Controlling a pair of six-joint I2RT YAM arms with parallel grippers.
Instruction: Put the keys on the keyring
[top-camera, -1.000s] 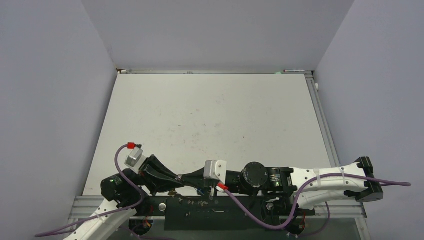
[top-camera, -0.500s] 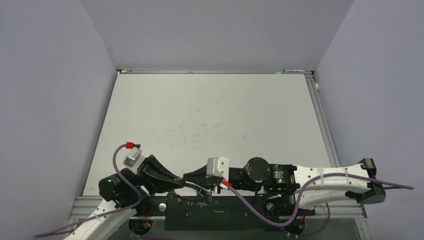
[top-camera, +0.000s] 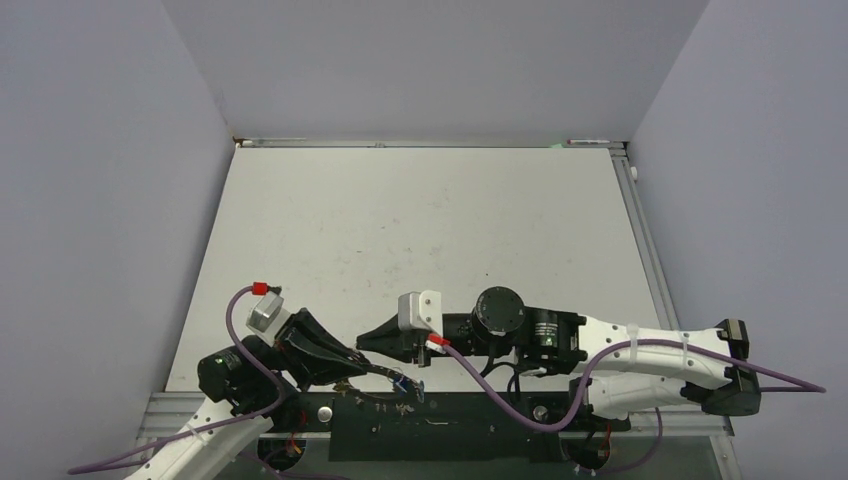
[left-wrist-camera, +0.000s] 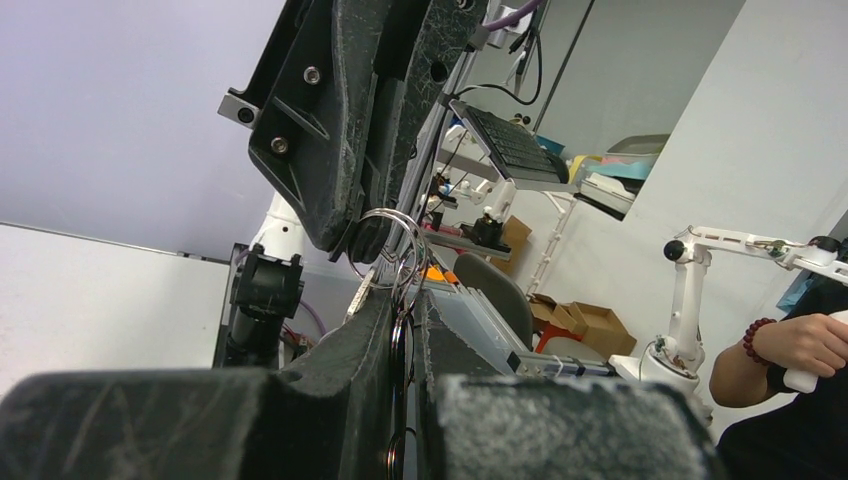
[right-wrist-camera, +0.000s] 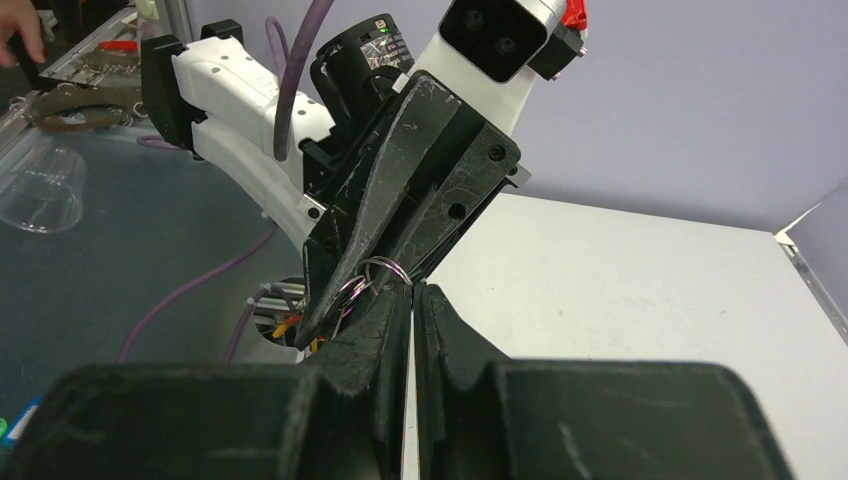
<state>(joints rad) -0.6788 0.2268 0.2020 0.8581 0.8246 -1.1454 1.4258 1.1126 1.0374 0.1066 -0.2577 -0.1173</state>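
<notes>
- As we judge it, the step in hand is threading. The left gripper and right gripper meet tip to tip in the air over the near edge of the table, at about 6 o'clock in the top view.
- The left gripper points toward 4 o'clock. It is clamped on the ring, which juts edge-on from its tips with smaller loops beside it.
- The right gripper points toward 9 o'clock with its jaws drawn to a thin slit. In the left wrist view its tip meets the ring from 11 o'clock. We cannot tell whether a key sits in that slit.
- A blue key hangs at 4 o'clock of the tips. We cannot tell whether it is already on the ring.
- We judge the next move calls for a very small, well-aligned push at a loop while the left gripper holds firm.
- The purple cable of the right arm loops close by at 4 o'clock.
- Small metal bits hang from the ring above the black base plate at 6 o'clock.
- From above, the dark fingers hide the contact itself.
</notes>
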